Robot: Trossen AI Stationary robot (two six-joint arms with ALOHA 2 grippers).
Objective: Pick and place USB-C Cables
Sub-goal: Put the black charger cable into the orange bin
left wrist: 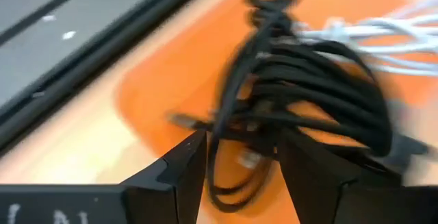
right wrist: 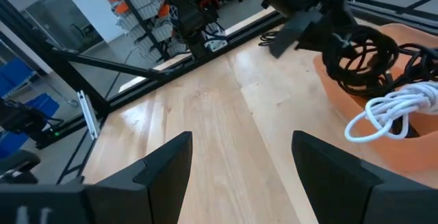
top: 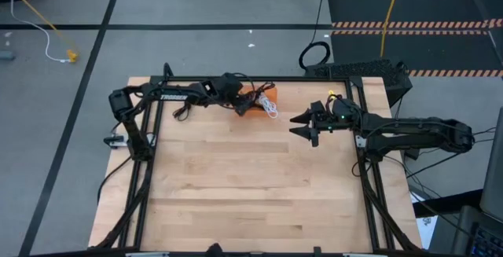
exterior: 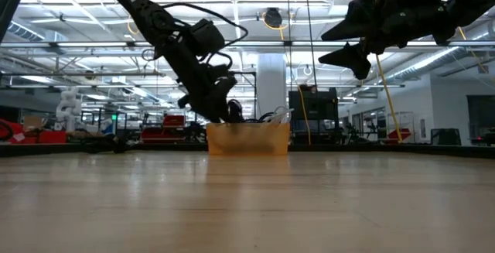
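Observation:
The orange bin (top: pixel 259 93) lies near the table's far edge. In it are a black USB-C cable bundle (left wrist: pixel 308 94) and a white bundle (right wrist: pixel 390 111) (top: pixel 271 108), with the white one in the bin's right part. My left gripper (left wrist: pixel 239 159) is low over the bin and open. Its fingers stand on either side of a loop of the black bundle, and orange shows in the gaps. Another small black cable (top: pixel 185 109) lies on the wood left of the bin. My right gripper (top: pixel 304 129) is open, right of the bin and raised well above the table (exterior: pixel 348 40).
Black frame rails (top: pixel 149 131) run along the table's left, right and far sides. Bare wood (top: pixel 251 186) fills the middle and near part. Beyond the far edge, a thick black cable loop (top: pixel 314 55) and a yellow cord (top: pixel 35 9) lie on the floor.

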